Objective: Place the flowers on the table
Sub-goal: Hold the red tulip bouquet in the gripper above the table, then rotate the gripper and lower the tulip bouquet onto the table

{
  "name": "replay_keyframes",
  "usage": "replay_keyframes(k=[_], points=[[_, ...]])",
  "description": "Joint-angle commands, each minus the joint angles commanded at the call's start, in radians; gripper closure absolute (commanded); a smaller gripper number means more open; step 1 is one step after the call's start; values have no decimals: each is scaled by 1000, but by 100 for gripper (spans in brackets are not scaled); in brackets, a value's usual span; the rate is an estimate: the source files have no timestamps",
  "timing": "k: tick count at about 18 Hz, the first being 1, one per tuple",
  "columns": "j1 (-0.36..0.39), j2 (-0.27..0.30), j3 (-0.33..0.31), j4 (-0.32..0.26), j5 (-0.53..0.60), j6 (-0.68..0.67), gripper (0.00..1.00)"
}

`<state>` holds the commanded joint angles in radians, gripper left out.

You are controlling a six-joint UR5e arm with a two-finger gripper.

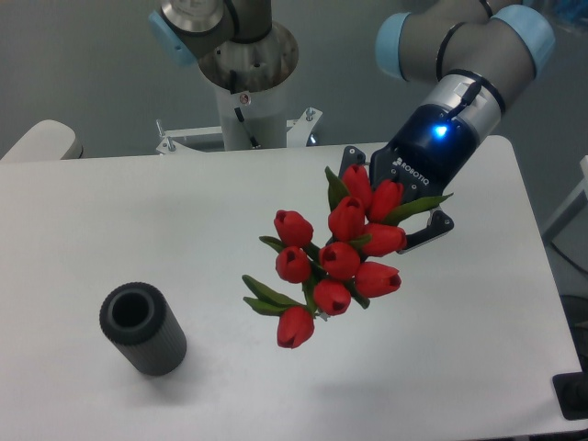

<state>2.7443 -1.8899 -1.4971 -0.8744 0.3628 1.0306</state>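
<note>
The flowers (338,260) are a bunch of red tulip buds with green leaves, held in the air above the table (184,220), buds facing the camera. My gripper (395,195) is right behind the upper right of the bunch and shut on it. The black fingers (439,226) show on either side of the top buds. The stems are hidden behind the buds. The bunch hangs over the middle-right part of the table.
A dark grey ribbed cylinder (142,328) lies on the table at the front left, its open end up. The arm's base (246,101) stands at the back edge. The table's right edge (542,276) is close to the gripper.
</note>
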Motion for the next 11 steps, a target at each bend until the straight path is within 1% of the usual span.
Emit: replay_keyframes(k=[1, 2, 5, 7, 11], points=[[-2, 5, -8, 0, 58, 18, 64], [-5, 8, -15, 0, 89, 35, 64], [-5, 6, -31, -2, 117, 98, 64], [-5, 15, -48, -2, 160, 137, 64], [-8, 63, -95, -3, 365, 262, 64]])
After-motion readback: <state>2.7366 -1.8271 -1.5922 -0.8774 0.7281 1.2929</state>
